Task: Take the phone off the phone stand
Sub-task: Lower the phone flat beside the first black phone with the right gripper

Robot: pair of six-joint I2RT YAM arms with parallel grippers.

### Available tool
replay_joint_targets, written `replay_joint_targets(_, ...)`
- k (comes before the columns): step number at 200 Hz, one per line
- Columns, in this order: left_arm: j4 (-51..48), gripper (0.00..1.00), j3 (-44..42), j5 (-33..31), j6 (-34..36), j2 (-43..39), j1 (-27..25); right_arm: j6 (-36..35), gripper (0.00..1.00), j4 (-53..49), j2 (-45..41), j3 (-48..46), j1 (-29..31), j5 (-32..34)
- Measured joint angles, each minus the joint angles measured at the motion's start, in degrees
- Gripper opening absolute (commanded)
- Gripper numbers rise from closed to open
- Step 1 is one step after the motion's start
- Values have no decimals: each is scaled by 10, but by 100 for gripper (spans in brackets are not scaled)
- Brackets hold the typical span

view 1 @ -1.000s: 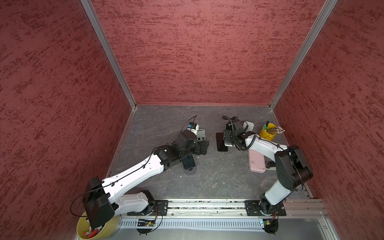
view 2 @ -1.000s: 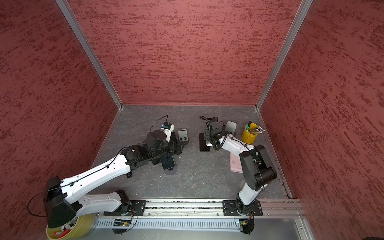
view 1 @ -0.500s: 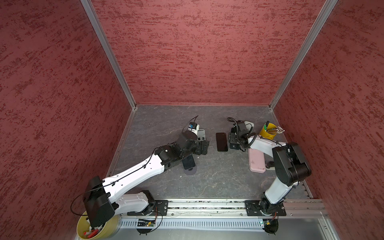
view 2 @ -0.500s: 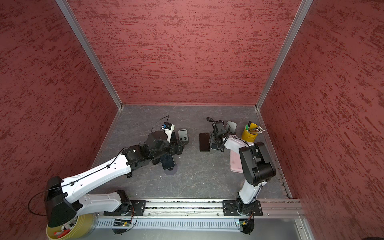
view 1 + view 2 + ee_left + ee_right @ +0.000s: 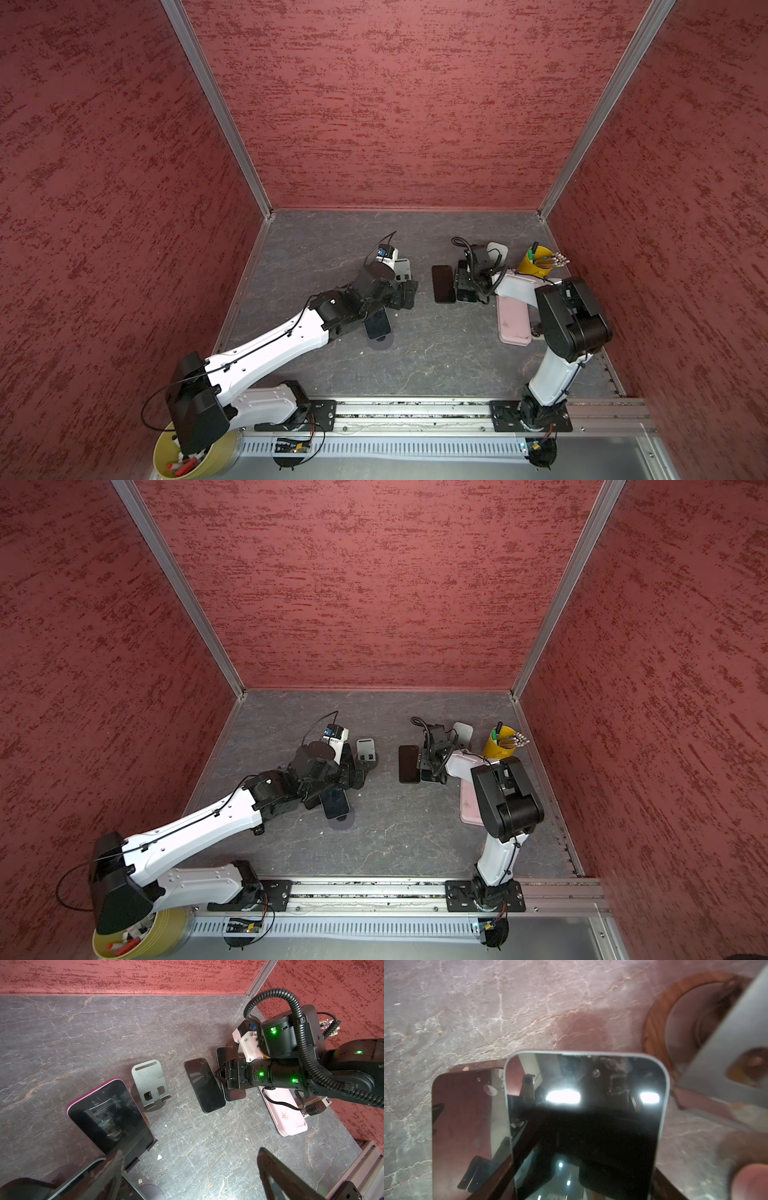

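My right gripper [image 5: 581,1188] is shut on a silver-edged phone [image 5: 583,1118], its fingers pressed on the phone's two long sides. The phone hangs low over the grey floor, beside a black phone [image 5: 467,1126] that lies flat. An empty silver phone stand [image 5: 735,1043] is just beyond the held phone. In both top views the right gripper [image 5: 465,286] [image 5: 430,766] is between the flat phone [image 5: 442,284] and that stand [image 5: 497,250]. My left gripper [image 5: 191,1167] [image 5: 405,293] is open and empty, near a pink-edged phone [image 5: 110,1113] leaning on its stand.
An empty grey stand [image 5: 149,1082] is between the arms. Another phone [image 5: 378,324] rests on a purple-based stand under the left arm. A pink case [image 5: 514,322] and a yellow pen cup [image 5: 536,262] are by the right wall. A yellow bowl [image 5: 166,461] is at the front left.
The right gripper has shifted a little to the right, off the flat black phone, still holding the silver-edged phone. The left arm has stayed still.
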Motion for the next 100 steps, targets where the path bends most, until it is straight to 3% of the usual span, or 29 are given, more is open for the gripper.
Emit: replay_joint_targets(100,0,100,0,-10,5,0,0,-33,77,5,32,31,-2,-6)
